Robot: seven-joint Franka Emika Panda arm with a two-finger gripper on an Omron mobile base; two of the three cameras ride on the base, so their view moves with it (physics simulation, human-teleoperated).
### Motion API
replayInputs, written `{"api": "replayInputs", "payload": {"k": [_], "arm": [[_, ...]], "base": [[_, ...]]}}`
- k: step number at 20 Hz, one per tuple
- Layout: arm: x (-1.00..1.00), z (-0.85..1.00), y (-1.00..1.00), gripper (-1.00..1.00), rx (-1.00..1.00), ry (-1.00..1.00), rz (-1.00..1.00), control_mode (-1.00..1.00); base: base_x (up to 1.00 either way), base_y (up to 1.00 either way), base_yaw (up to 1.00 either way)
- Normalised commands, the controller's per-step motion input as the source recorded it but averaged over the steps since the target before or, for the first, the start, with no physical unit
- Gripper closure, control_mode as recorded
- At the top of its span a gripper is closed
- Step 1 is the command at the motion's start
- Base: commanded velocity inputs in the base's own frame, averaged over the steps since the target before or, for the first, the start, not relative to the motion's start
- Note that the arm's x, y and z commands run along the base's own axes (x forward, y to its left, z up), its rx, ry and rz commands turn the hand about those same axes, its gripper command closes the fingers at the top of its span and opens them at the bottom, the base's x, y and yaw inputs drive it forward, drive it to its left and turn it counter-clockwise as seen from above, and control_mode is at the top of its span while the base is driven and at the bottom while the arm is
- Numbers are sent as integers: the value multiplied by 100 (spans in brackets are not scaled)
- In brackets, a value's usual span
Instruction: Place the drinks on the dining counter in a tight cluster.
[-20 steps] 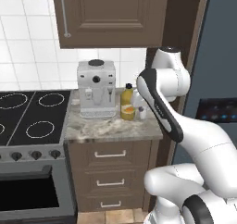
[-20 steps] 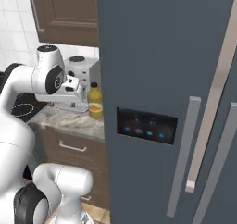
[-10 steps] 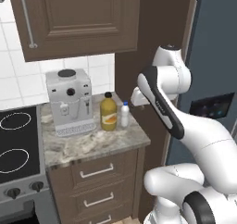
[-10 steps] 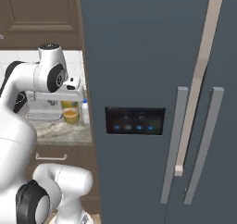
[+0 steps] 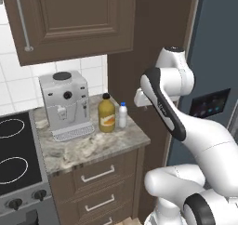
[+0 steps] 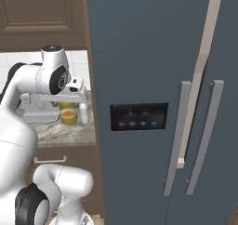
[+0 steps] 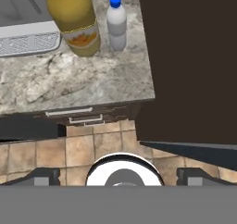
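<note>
Orange-yellow bottle (image 5: 106, 113) with black cap standing upright toward back right of small marbled countertop (image 5: 93, 147), small white blue-capped bottle (image 5: 122, 115) just beside it, nearer right edge. Silver coffee machine (image 5: 65, 104) sitting at back, left of bottles. Gripper (image 7: 118, 174) hanging off countertop's right front corner above tiled floor (image 7: 69, 151); fingertips (image 7: 44, 176) spread wide apart, holding nothing.
</note>
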Motion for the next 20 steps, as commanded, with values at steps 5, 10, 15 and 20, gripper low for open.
{"api": "replayInputs", "payload": {"k": [5,10,15,20], "arm": [[0,0,0,-100,0,0,0,100],[0,0,0,-100,0,0,0,100],[0,0,0,-100,0,0,0,100],[0,0,0,-100,0,0,0,100]], "base": [[3,48,1],[2,38,10],[67,0,2],[81,30,0]]}}
